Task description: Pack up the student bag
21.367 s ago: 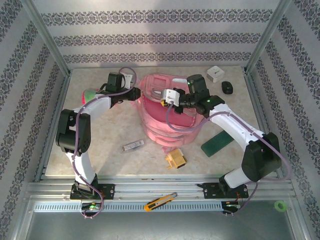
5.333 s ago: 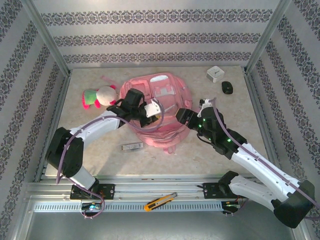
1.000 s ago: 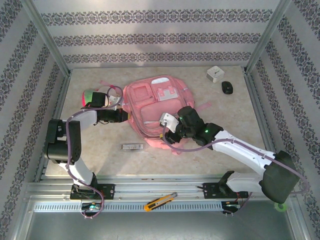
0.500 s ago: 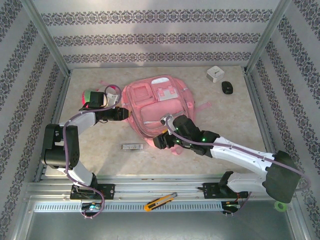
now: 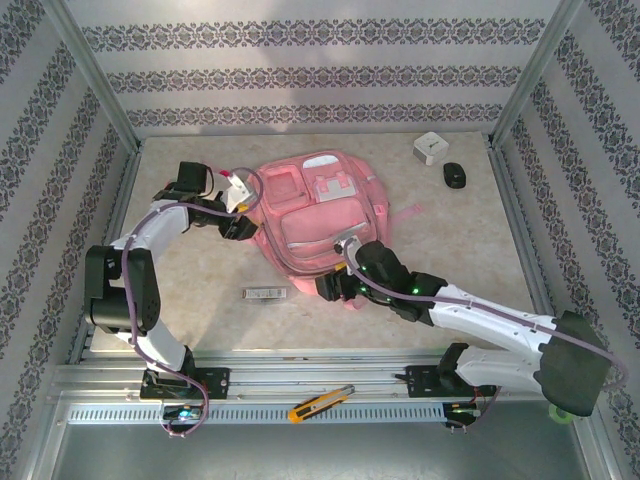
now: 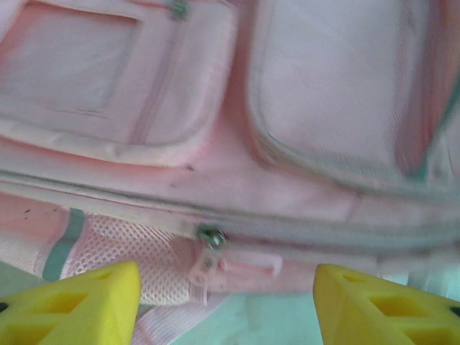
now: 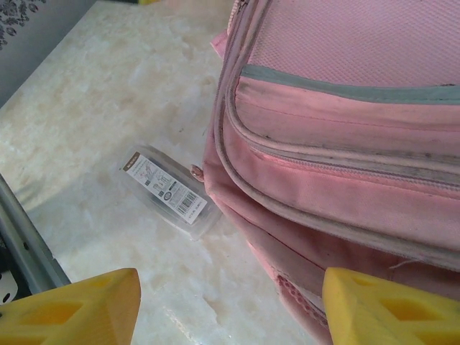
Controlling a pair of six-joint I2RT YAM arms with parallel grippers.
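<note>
The student bag (image 5: 315, 225) lay flat on the table (image 5: 200, 310), pockets facing up, in the middle of the table and nearer its far edge than its near one. We judged the packing to be well along. The bag looked closed and settled, and in the left wrist view the zip seemed drawn shut to the right of its zip pull (image 6: 209, 239). We could not tell what was inside. A small clear case (image 5: 266, 293) lay out on the table just beside the bag's near left side, and a white box (image 5: 431, 147) and a small black thing (image 5: 455, 175) sat near the far right corner. We could not say whether any of them belonged in the bag. If they did, they were still left to pack.

The bag's long axis ran from the far edge toward the near edge, leaning a little to the right as it came nearer. Its wider end pointed to the far edge and its narrower end to the near edge. We could not tell which end was the top.

The left gripper (image 5: 238, 226) was at the bag's left side, its fingers spread wide with nothing between them. The right gripper (image 5: 326, 288) was at the bag's near end, likewise spread wide and empty.
</note>
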